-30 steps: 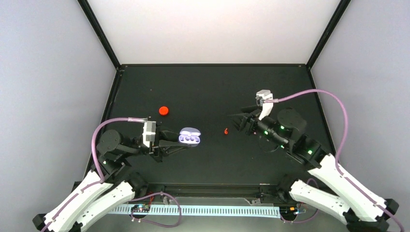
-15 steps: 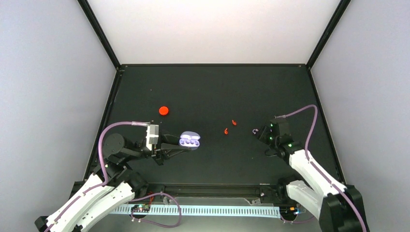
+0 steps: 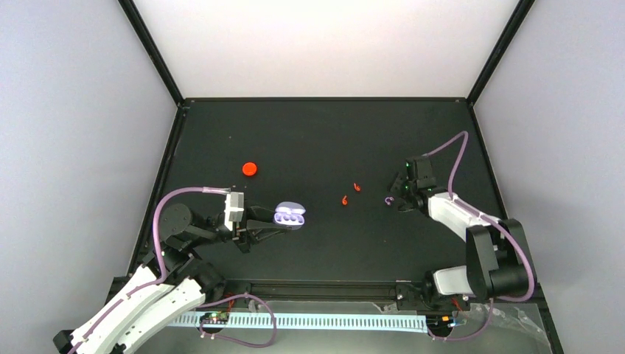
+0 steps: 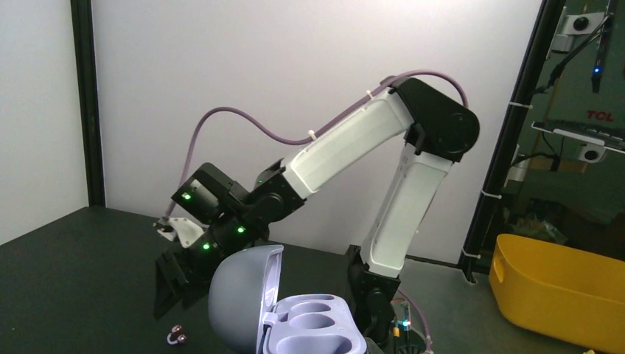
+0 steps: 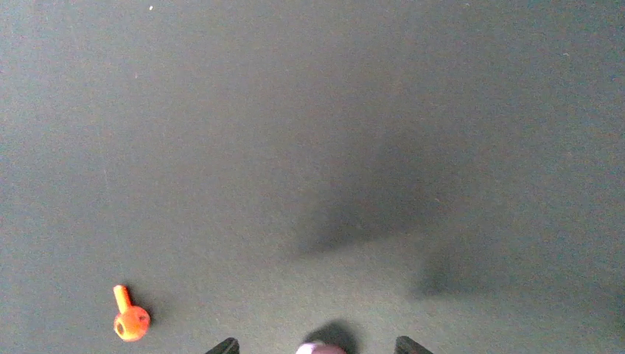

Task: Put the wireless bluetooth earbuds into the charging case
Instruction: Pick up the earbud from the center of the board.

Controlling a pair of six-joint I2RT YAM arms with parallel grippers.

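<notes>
Orange earbud (image 5: 130,316), stem away from claw (image 5: 317,346)

Your overhead view looks down on the whole table (image 3: 309,133) from behind the arms. Your left wrist view sits low, facing the right arm (image 4: 346,144). Your right wrist view stares straight down, close, sharing an orange earbud (image 5: 131,321) with the overhead.

This is a robot lab. A flat black table (image 3: 317,133) stands between plain white walls (image 3: 324,44) and black metal posts (image 3: 151,51). Two white robot arms (image 3: 140,302) are bolted at its near edge, with a yellow plastic tub (image 4: 560,295) beyond it.
</notes>
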